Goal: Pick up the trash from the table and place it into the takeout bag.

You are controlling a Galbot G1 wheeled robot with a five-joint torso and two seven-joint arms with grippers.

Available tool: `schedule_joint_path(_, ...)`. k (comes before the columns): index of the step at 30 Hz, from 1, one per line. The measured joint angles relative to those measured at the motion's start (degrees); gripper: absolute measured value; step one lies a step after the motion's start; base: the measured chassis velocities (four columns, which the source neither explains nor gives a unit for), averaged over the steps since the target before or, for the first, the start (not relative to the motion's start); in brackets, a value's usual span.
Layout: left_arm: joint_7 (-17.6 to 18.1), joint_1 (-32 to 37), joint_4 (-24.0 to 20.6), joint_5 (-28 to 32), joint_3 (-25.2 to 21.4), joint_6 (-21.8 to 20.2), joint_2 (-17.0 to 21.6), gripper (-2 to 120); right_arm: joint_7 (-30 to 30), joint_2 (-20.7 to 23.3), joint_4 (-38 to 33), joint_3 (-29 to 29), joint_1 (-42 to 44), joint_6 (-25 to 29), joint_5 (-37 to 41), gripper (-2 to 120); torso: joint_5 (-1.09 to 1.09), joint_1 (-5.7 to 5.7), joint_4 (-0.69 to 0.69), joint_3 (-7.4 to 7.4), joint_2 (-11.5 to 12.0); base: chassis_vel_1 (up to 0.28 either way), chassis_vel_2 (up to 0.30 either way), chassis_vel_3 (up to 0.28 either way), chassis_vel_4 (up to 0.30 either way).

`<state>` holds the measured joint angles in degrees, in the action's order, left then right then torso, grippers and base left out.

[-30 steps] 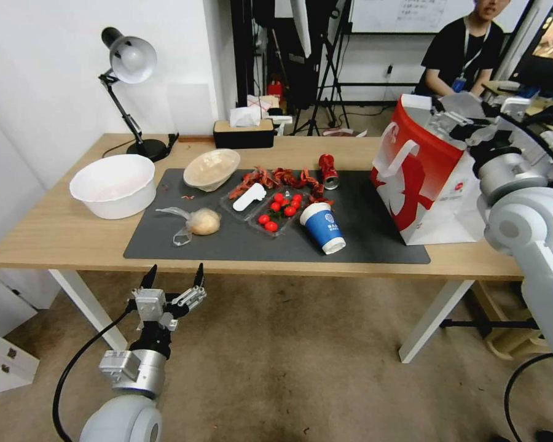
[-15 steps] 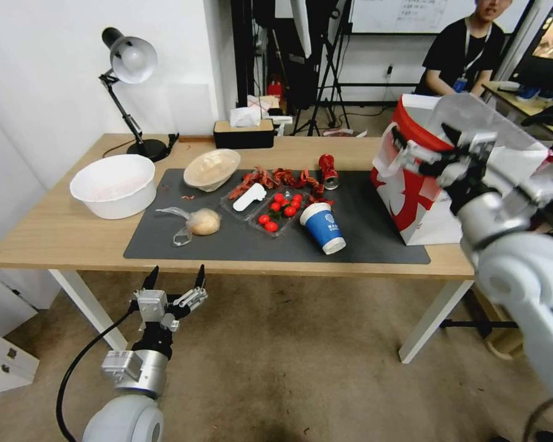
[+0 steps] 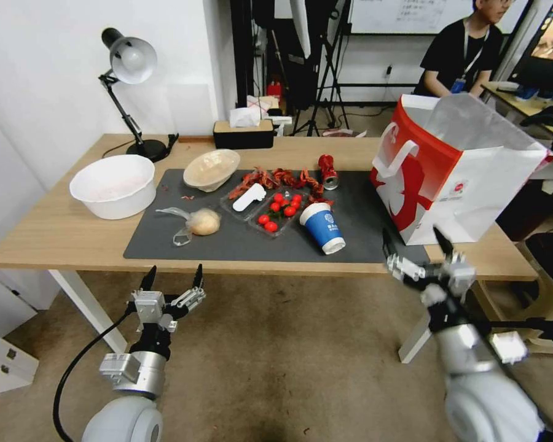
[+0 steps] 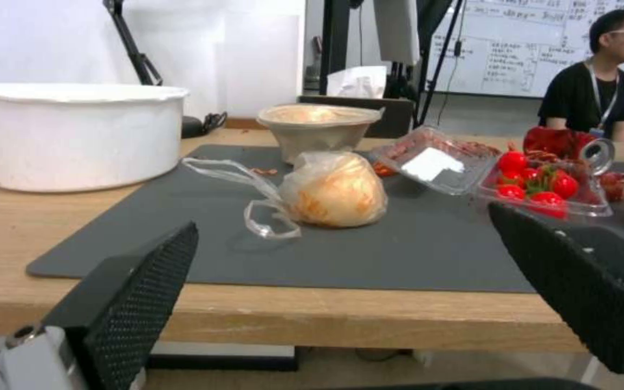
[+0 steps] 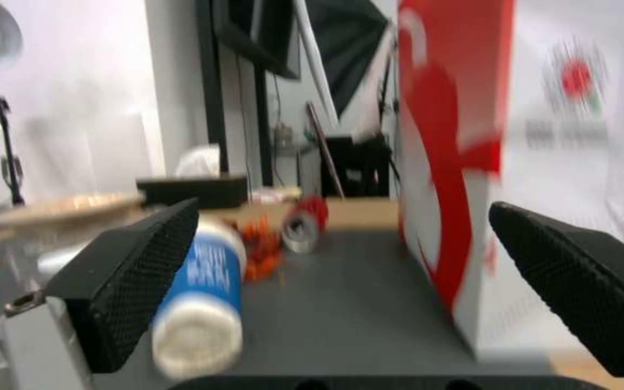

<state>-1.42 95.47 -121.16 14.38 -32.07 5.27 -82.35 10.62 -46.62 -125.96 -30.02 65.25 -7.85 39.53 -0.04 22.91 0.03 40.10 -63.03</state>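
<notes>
While both grippers' fingers (image 3: 172,277) are spread, the blue paper cup (image 3: 323,228) lies tipped, base toward the table (image 3: 55,236) front.

In the right wrist view the takeout bag (image 5: 463,162) is smeared by blur, its small logo unreadable and its top and far side cut off by the picture's edge, while the blue paper cup (image 5: 203,292) lies half behind a finger of the right pincer (image 5: 341,292). From the head the print on that cup is too small to read (the same goes for the bag's logo). In the left wrist view the crushed red can (image 4: 569,146) sits partly hidden behind the tomato tray (image 4: 543,187), and the counter (image 4: 326,314) runs off both sides.
</notes>
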Motion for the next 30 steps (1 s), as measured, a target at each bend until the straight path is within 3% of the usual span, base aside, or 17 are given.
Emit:
schedule_joint_path(2,0.0,0.0,0.0,0.0,0.0,0.1,0.0,100,0.3,-0.6,-1.1,-0.3,3.0,1.2,-1.8,100,-0.01,0.00,0.00,0.00,0.0,0.000,0.000,0.000,0.000)
schedule_joint_path(4,-0.1,0.1,0.1,0.1,0.0,0.4,0.0,100,-0.1,-4.7,-2.5,-1.5,12.4,8.7,-8.3,100,0.04,0.00,-0.04,0.00,0.0,0.000,0.000,0.000,0.000)
schedule_joint_path(5,-0.1,0.1,0.1,0.1,0.0,0.4,0.0,100,-0.1,-4.7,-2.5,-1.5,12.4,8.7,-8.3,100,0.04,0.00,-0.04,0.00,0.0,0.000,0.000,0.000,0.000)
schedule_joint_path(8,-0.1,0.1,0.3,0.2,-0.1,1.3,0.0,100,-2.6,-12.6,-1.7,-1.3,23.2,17.9,-13.7,100,0.03,-0.01,-0.06,0.00,0.0,0.000,0.000,0.000,0.000)
schedule_joint_path(9,-0.1,0.1,0.3,0.2,-0.1,1.3,0.0,100,-2.6,-12.6,-1.7,-1.3,23.2,17.9,-13.7,100,0.03,-0.01,-0.06,0.00,0.0,0.000,0.000,0.000,0.000)
schedule_joint_path(12,-0.3,0.3,0.6,0.5,-0.4,2.3,0.3,100,-5.2,-18.8,3.1,-0.5,30.3,26.2,-17.8,100,0.03,0.00,-0.03,0.00,0.0,0.000,0.000,0.000,0.000)
schedule_joint_path(15,-0.4,0.7,0.6,0.6,-0.3,2.7,0.3,100,-6.2,-19.8,6.0,-0.3,32.5,29.3,-18.3,100,0.04,0.00,-0.03,0.00,0.0,0.000,0.000,0.000,0.000)
schedule_joint_path(23,-0.8,1.0,0.9,0.6,-0.1,3.2,0.2,100,-6.8,-19.9,6.8,0.3,32.7,29.2,-18.0,100,0.03,0.00,-0.02,0.00,0.0,0.000,0.000,0.000,0.000)
schedule_joint_path(30,-0.9,1.1,0.7,0.6,-0.5,3.3,-0.1,100,-7.1,-18.5,6.7,2.3,30.2,24.5,-15.2,100,0.04,0.01,-0.03,0.01,0.0,0.000,0.000,0.000,0.000)
